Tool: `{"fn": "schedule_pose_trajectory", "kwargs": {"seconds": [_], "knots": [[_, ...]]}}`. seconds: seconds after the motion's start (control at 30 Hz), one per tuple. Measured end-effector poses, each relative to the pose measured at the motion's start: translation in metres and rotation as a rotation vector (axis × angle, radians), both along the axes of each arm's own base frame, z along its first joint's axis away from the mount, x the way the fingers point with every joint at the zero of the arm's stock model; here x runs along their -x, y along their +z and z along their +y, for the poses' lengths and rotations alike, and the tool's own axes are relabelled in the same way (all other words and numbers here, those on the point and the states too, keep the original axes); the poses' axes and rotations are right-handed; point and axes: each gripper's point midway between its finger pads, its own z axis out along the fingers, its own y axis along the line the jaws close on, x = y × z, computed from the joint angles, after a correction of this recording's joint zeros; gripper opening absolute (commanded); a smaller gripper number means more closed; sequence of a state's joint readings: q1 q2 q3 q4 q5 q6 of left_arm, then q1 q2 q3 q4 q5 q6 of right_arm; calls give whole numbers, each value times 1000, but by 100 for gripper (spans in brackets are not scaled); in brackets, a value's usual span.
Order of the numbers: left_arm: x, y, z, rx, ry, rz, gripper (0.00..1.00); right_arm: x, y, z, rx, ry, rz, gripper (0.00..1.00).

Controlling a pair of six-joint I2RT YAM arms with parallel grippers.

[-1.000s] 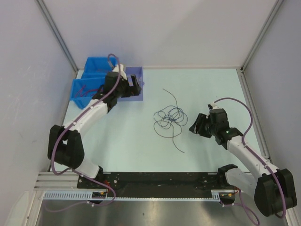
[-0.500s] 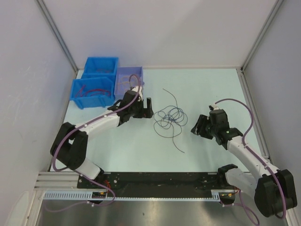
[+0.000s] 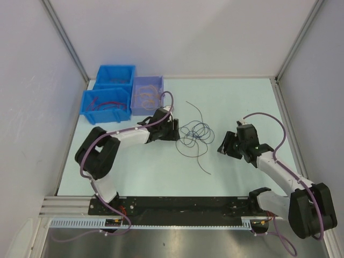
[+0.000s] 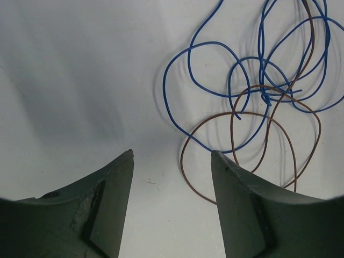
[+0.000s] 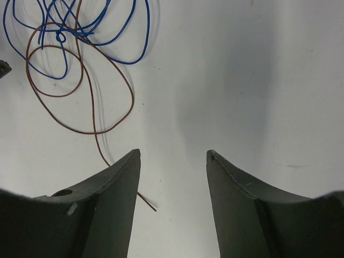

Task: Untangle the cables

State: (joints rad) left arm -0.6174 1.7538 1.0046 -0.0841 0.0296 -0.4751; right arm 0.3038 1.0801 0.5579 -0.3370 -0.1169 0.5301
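The cables (image 3: 194,135) lie in a loose tangle at the middle of the table, with one stray end toward the back and another toward the front. The left wrist view shows blue loops knotted (image 4: 265,97) over a brown cable (image 4: 181,149). My left gripper (image 3: 173,129) sits at the tangle's left edge. It is open (image 4: 171,156), and a bend of the brown cable lies on the table by its right finger. My right gripper (image 3: 223,145) stands open (image 5: 173,153) to the right of the tangle. The brown cable's end (image 5: 147,203) lies between its fingers, with the blue knot (image 5: 62,36) further off.
Two blue bins (image 3: 106,105) (image 3: 115,75) and a mauve bin (image 3: 147,95) stand at the back left, holding red and orange wires. Side walls close in the table on the left and right. The arm bases sit along the near edge.
My left arm swung from over the bins down to the tangle's left edge, and its jaws narrowed somewhat. The right arm barely shifted. The cables have not moved.
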Motion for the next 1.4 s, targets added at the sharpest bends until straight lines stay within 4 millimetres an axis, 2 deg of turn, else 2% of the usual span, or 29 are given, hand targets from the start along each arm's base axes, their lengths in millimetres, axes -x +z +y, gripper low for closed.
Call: {"fn": "schedule_pose_trajectory", "kwargs": {"seconds": [0.4, 0.5, 0.73, 0.8, 0.87, 0.9, 0.97, 1.13, 1.27, 1.33, 1.4], "knots": [[-12, -4, -13, 11, -3, -3, 51, -8, -10, 3, 1, 3, 15, 57], [-15, -6, -15, 10, -3, -1, 43, -10, -12, 4, 0, 3, 14, 57], [-17, -17, -18, -2, -4, 17, 32, -13, -14, 7, -8, 11, 14, 57], [-18, -17, -19, 1, -1, 18, 25, -14, -15, 8, -12, 13, 13, 57], [-20, -17, -20, 2, 2, 18, 22, -15, -15, 9, -14, 14, 13, 57], [-20, -18, -20, 1, 2, 17, 11, -16, -15, 9, -14, 15, 13, 57], [-22, -19, -21, 2, 5, 19, 0, -17, -16, 9, -16, 15, 12, 57], [-24, -19, -23, 2, 8, 17, 0, -19, -14, 11, -21, 18, 6, 57], [-24, -12, -25, 1, -4, -2, 0, -25, -3, 13, -27, 23, -15, 57], [-24, 2, -29, 2, -29, -29, 0, -32, 7, 15, -32, 28, -42, 58], [-26, 25, -37, 15, -58, -74, 0, -37, 21, 19, -46, 41, -74, 59]]}}
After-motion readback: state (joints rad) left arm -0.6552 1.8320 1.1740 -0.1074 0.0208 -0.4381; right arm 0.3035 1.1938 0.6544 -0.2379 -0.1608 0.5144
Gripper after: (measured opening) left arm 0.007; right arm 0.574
